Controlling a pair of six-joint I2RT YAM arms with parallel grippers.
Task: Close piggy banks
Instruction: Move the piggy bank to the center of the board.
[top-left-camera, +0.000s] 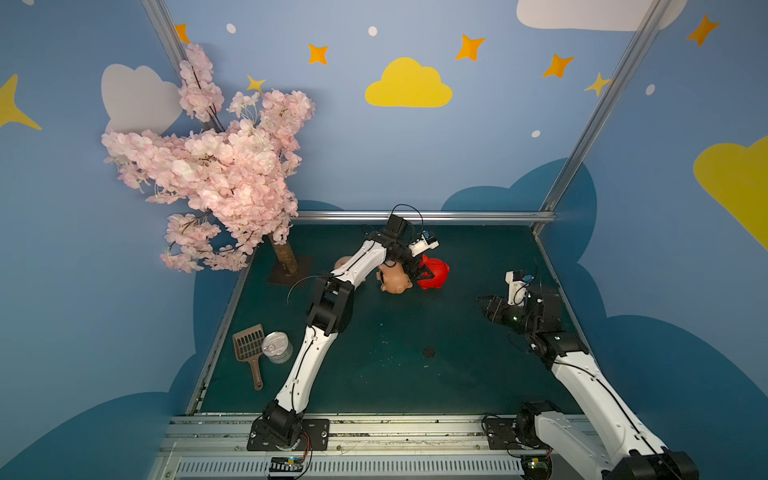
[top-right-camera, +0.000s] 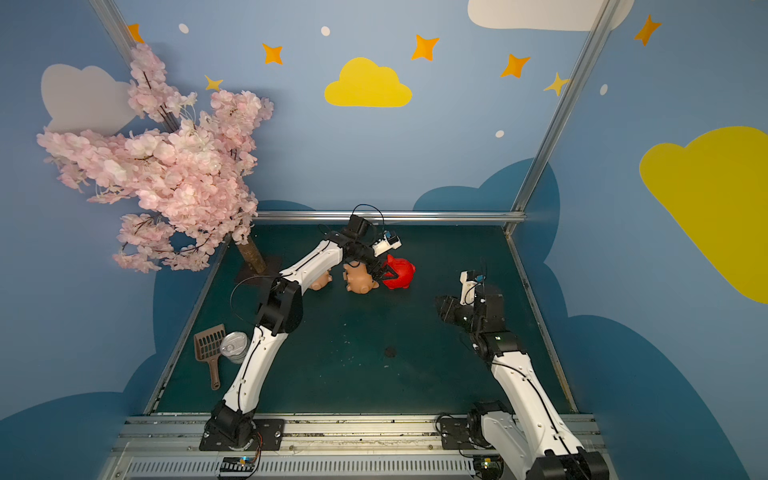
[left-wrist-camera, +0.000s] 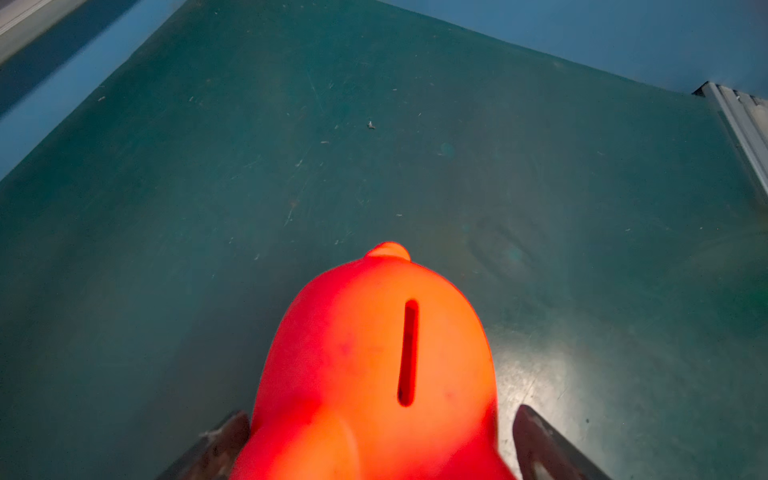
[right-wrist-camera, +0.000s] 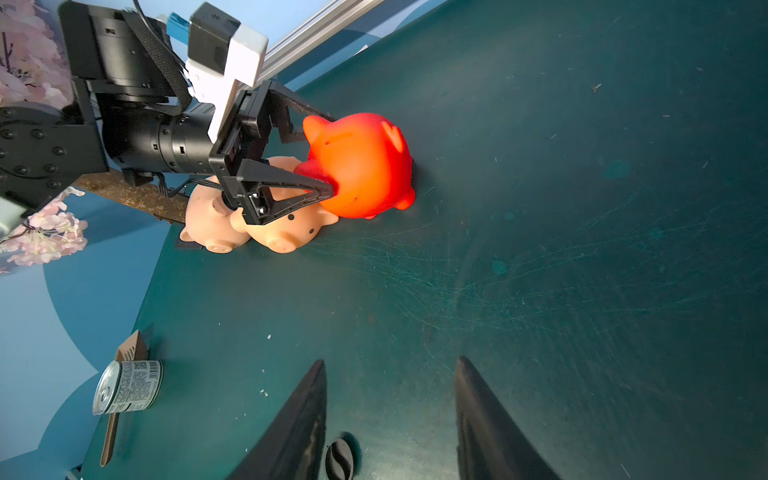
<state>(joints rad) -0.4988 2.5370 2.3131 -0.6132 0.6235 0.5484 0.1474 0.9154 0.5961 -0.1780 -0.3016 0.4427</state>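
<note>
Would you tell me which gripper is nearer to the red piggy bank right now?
Left. The left gripper straddles the red piggy bank, its jaws on either side; the right gripper hangs well apart from it, over the mat.

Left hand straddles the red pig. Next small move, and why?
Probably close the left hand on the red piggy bank: its fingers straddle the body, but a gap shows on one side, so it is not gripped yet. It stands slot up on the table, so turning it needs a firm hold.
</note>
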